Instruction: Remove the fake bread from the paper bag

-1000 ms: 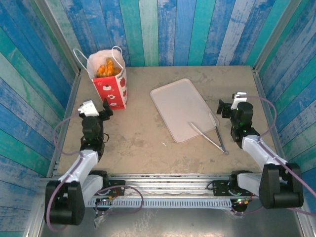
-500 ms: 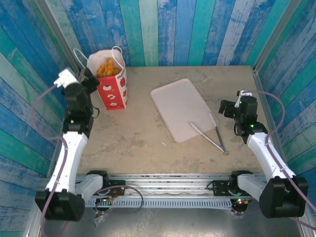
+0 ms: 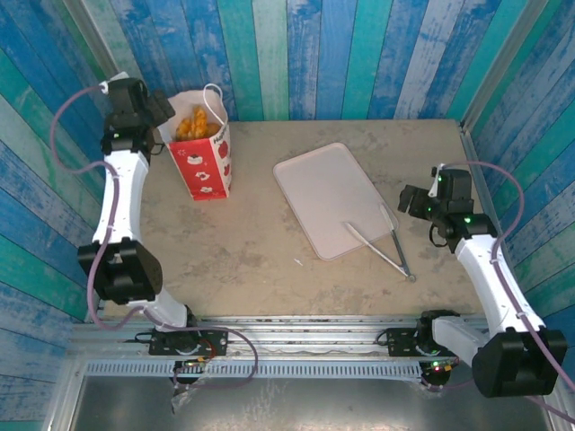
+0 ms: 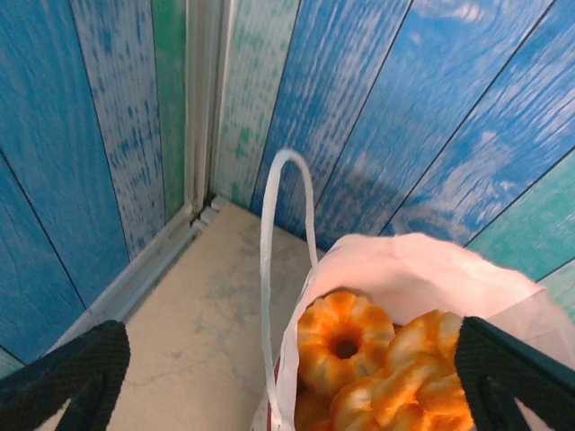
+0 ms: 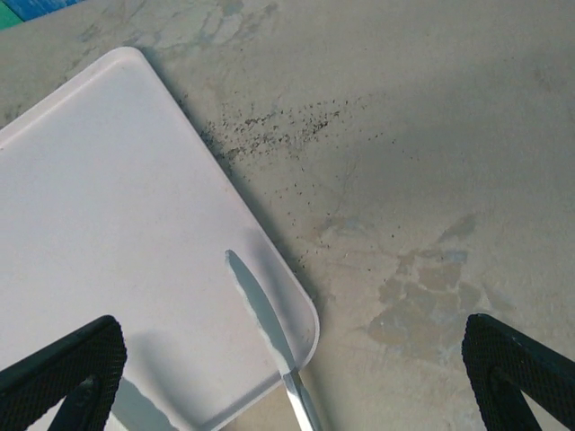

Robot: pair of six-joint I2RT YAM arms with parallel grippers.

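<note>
Several pieces of fake bread (image 4: 346, 339) in paper bag (image 4: 422, 274), below left gripper (image 3: 159, 110)

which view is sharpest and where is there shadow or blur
Top external: even light, sharp throughout. Left wrist: fake bread bright and glossy, jaws dark and soft-edged in the bottom corners. Right wrist: broad soft shadow across the table, tray edge crisp.

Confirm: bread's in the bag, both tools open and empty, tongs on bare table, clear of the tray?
No: the tongs lie partly on the tray, tips over its near right corner, per the top external view. Fake bread in the paper bag, left tool and right tool open and empty: correct.
</note>
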